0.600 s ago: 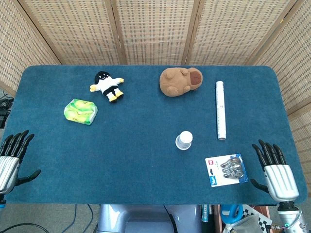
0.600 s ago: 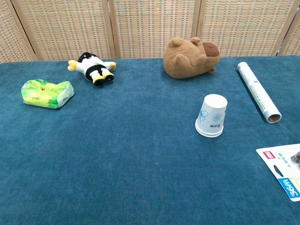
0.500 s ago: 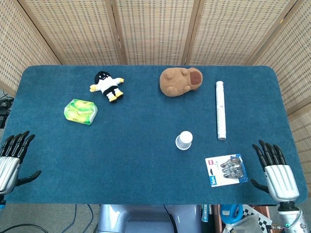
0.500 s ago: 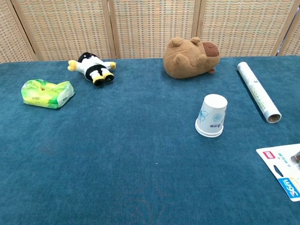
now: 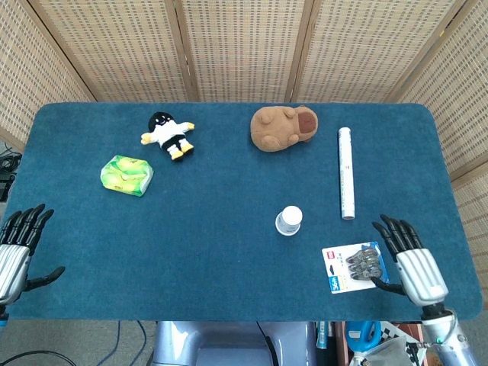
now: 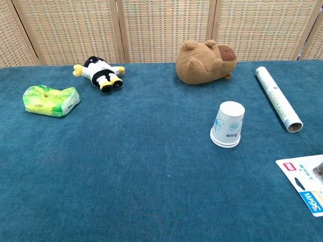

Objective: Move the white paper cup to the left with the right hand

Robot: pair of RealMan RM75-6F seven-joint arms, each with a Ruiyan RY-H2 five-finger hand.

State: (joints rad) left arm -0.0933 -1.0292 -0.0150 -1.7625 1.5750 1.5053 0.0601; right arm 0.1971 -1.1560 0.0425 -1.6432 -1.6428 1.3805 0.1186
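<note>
While the white paper cup [image 5: 289,220] stands upside down and untouched right of the desk's [image 5: 229,267] middle, the job of shifting it left has barely begun. At the front-left corner, the left hand [image 5: 17,255] hovers with fingers spread wide, holding nothing. Toward the left edge lies a green tissue pack [image 5: 126,175], with a small black-and-white plush doll [image 5: 168,134] nearer the back edge and a brown plush capybara [image 5: 284,127] further right. A white roll [image 5: 346,172] lies just right of the cup. At the front-right corner, the right hand [image 5: 408,261] hovers empty, fingers apart, beside a carded pack of clips [image 5: 354,267] and well apart from the cup. Reach, grasp and move all appear left to do.
</note>
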